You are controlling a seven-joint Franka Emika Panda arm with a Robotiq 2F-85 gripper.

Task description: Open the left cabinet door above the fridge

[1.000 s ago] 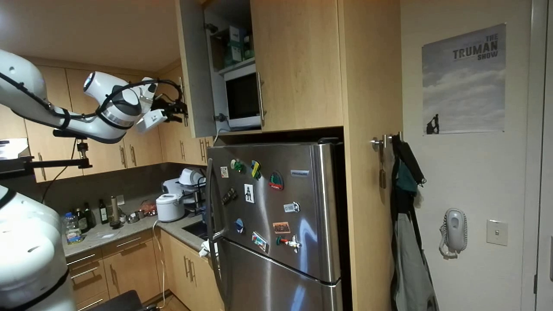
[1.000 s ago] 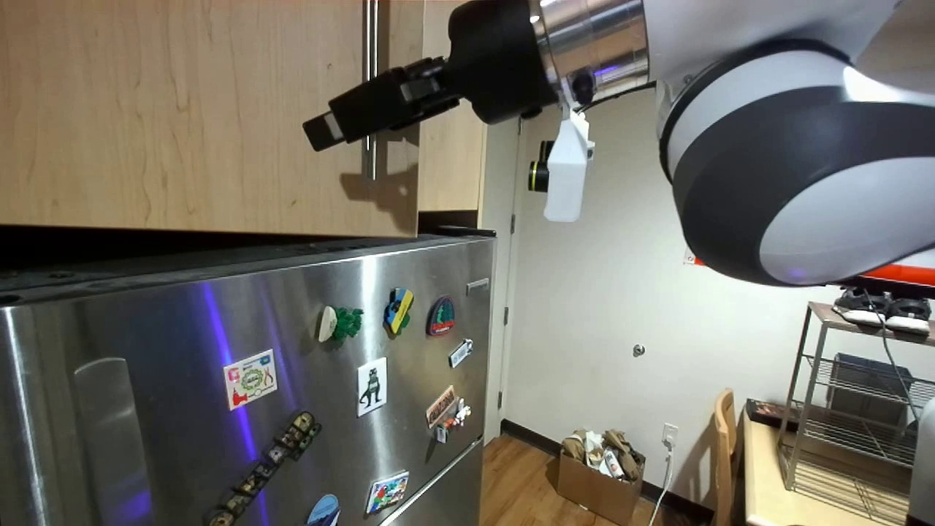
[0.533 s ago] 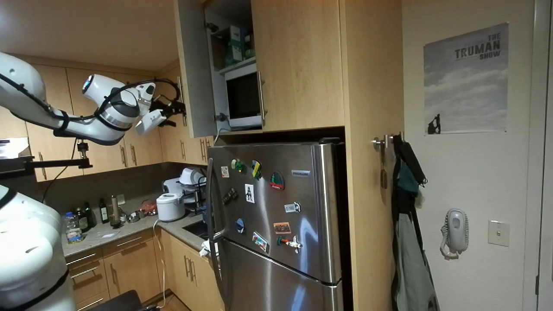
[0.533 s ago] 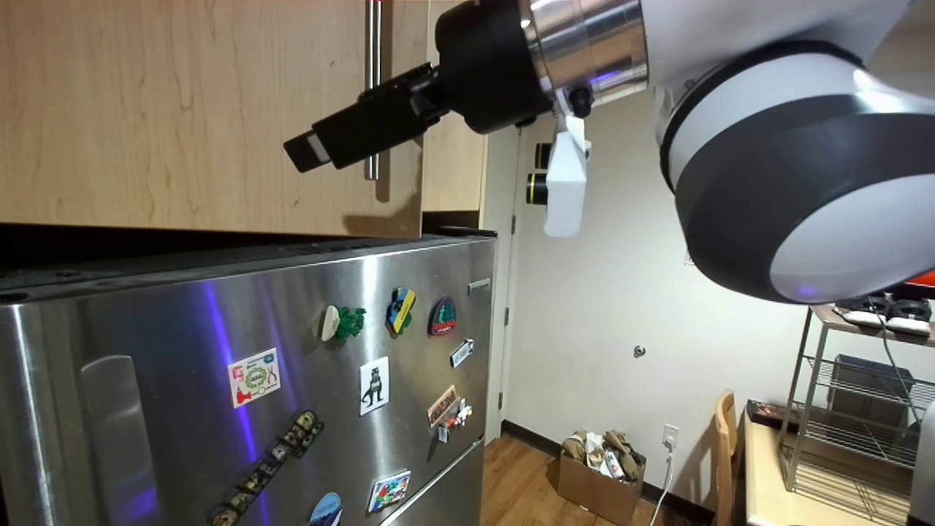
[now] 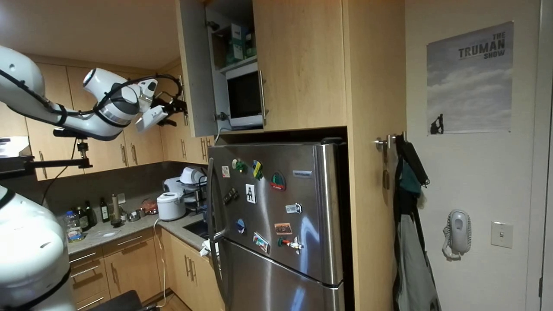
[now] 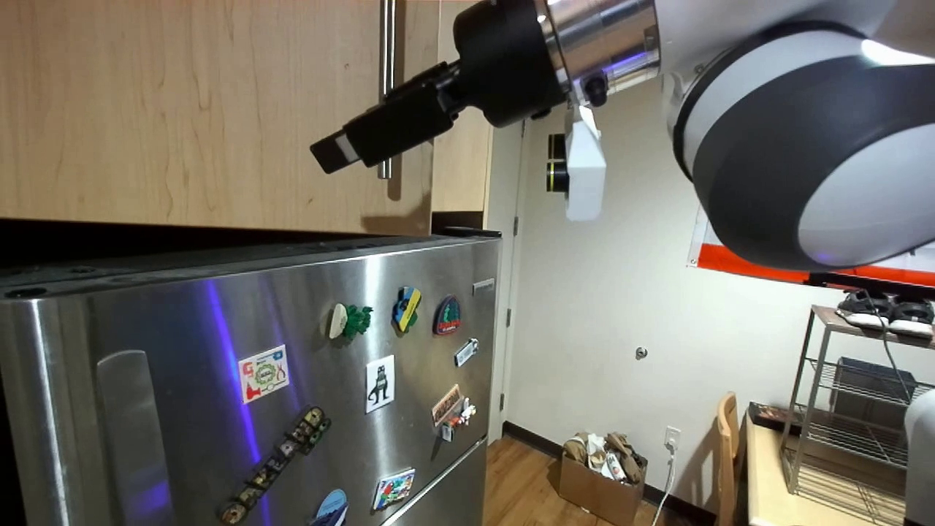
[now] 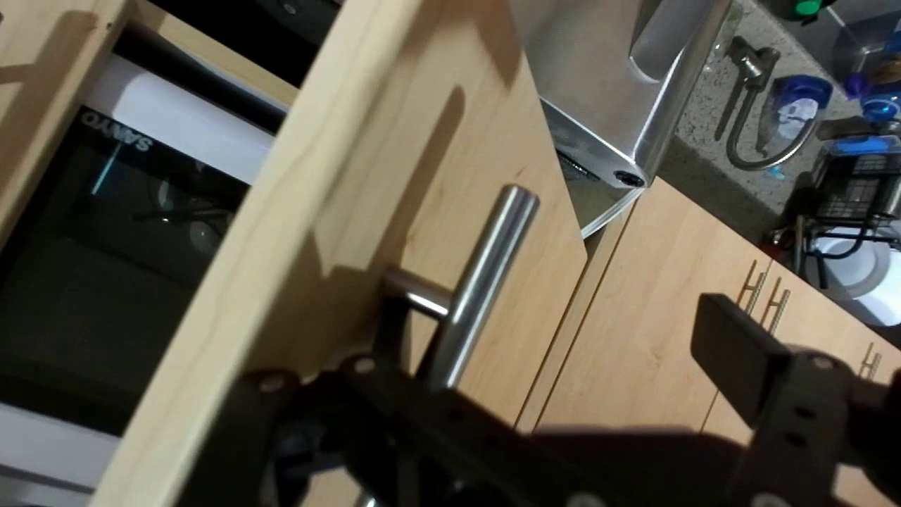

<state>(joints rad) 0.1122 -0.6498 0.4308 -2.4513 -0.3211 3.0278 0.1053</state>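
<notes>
The left cabinet door (image 5: 198, 73) stands swung outward from its cabinet. Its wood front (image 6: 204, 109) fills the upper left of an exterior view, and its edge and front show in the wrist view (image 7: 486, 113). Its metal bar handle (image 7: 486, 282) runs upright on that front and also shows in an exterior view (image 6: 388, 80). My gripper (image 7: 563, 338) is open at the handle. One finger appears to lie between bar and door; the other is well apart from the bar. I cannot tell whether the finger touches. The gripper also shows in an exterior view (image 5: 178, 115). The fridge (image 5: 268, 259) stands below.
A white microwave (image 5: 245, 97) sits inside the open cabinet, with boxes on a shelf (image 5: 238, 63) above it. The wider wood door (image 5: 302, 65) is shut beside it. Wall cabinets (image 7: 654, 317) lie beyond the gripper. The fridge top (image 6: 256, 259) is just under the door.
The gripper fingers have spread apart since one second ago. The arm has risen slightly in the last half second. The door looks much the same, and the exterior views have shifted a little.
</notes>
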